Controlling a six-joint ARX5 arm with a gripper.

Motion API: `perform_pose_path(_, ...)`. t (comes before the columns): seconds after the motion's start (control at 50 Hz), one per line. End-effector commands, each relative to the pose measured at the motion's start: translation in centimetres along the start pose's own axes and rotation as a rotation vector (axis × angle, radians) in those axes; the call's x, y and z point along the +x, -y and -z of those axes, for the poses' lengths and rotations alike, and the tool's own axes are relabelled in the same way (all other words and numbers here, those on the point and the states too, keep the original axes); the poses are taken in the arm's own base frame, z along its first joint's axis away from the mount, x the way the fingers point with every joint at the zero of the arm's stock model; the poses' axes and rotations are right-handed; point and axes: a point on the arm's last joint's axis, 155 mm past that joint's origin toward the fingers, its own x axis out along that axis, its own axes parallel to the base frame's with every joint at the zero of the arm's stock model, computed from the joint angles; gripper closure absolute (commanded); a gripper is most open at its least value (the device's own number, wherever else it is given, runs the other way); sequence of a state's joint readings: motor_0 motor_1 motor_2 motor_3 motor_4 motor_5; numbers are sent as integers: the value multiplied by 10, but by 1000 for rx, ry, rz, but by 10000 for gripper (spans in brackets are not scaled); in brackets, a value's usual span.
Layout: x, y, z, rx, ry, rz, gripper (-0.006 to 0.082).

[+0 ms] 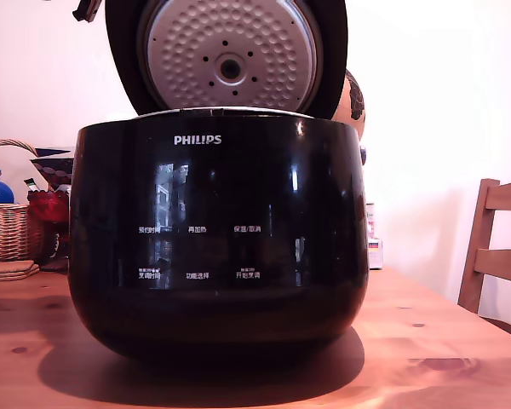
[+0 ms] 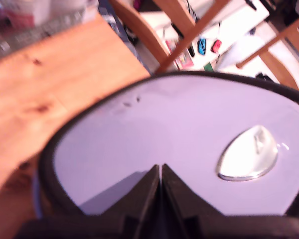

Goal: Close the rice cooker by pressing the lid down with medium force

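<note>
The rice cooker [image 1: 217, 230] carries the one clearly readable word — "PHILIPS" in white capitals, high on its glossy black front, centred just under the rim. Lower on the same front stand six small white Chinese button labels in two rows of three; they are too small and soft to read with certainty. Some of the lower row have a still finer line of print above them — illegible. The wrist view shows no lettering that can be read.

Black gripper [image 2: 161, 172], two wedge-shaped fingers, angular matte black body behind
</note>
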State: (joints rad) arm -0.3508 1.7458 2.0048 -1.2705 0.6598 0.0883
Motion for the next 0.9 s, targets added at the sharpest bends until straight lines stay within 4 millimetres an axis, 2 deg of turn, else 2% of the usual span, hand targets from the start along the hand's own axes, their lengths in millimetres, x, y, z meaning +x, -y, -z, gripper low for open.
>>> perform_pose_path(0.0,22,-6,7,4,-61,12,789)
perform_pose_path(0.38,71,-28,15,46,-153,-64,789)
perform_pose_path(0.5,78,-30,16,61,-166,-82,789)
perform_pose_path(0.88,82,-25,21,94,-185,-79,789)
